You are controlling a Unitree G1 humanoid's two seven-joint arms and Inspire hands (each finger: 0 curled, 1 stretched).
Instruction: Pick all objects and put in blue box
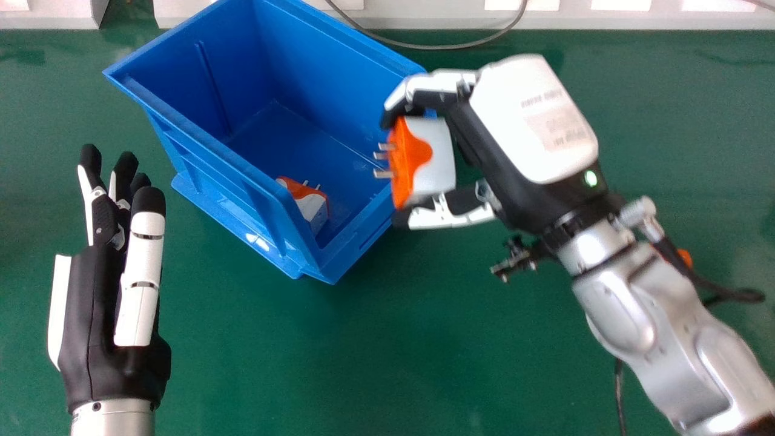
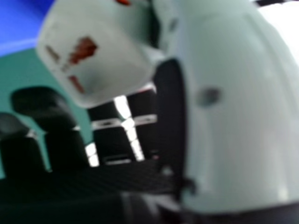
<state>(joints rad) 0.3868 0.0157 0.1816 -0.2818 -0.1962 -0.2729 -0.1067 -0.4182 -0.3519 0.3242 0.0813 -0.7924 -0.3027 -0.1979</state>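
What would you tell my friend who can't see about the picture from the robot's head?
The right robot hand pinches an orange and white plug adapter beside the right edge of a blue box. A similar adapter is already inside. The left robot hand is open over the green table.

1. Box (image 1: 233, 36), upper left to centre: smooth moulded plastic, glossy along its lower edge.
2. Counter (image 1: 387, 357), around it: smooth, faintly shiny.
3. Plug adapter (image 1: 435, 158), right of centre: smooth hard plastic; prongs (image 1: 384, 174) of shiny metal.
4. Left fingers (image 1: 147, 242), left: smooth plastic-looking covers, matt tips.
5. Forearm (image 1: 620, 315), lower right: smooth, metallic-looking, satiny.
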